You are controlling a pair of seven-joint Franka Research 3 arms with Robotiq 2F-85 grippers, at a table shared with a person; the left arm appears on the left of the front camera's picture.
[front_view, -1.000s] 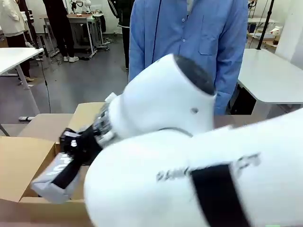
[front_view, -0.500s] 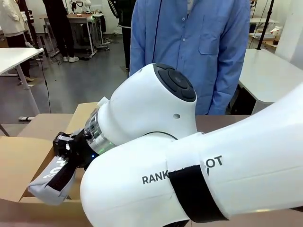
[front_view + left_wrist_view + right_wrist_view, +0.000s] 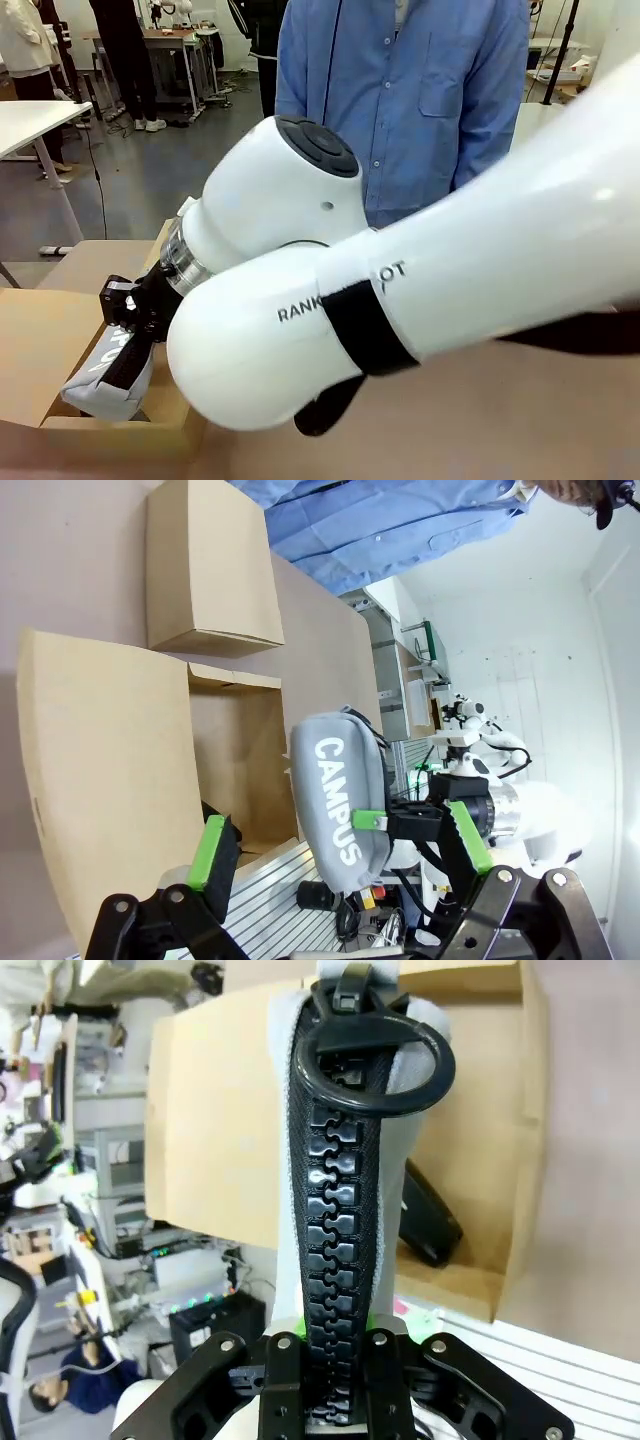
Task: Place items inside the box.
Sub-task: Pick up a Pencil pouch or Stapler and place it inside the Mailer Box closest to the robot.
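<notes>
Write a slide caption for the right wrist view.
Right gripper shut on the grey zip pencil case, held over the open brown cardboard box with a black stapler inside.

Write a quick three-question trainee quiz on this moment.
1. Which item does the right hand hold?
A) navy zip pencil case
B) grey zip pencil case lettered "CAMPUS"
C) yellow utility cutter
2. True or false: the left hand is shut.
3. Fill in: the black item lying inside the shallow brown cardboard box is a ____.
Key: 1 B; 2 false; 3 stapler.
</notes>
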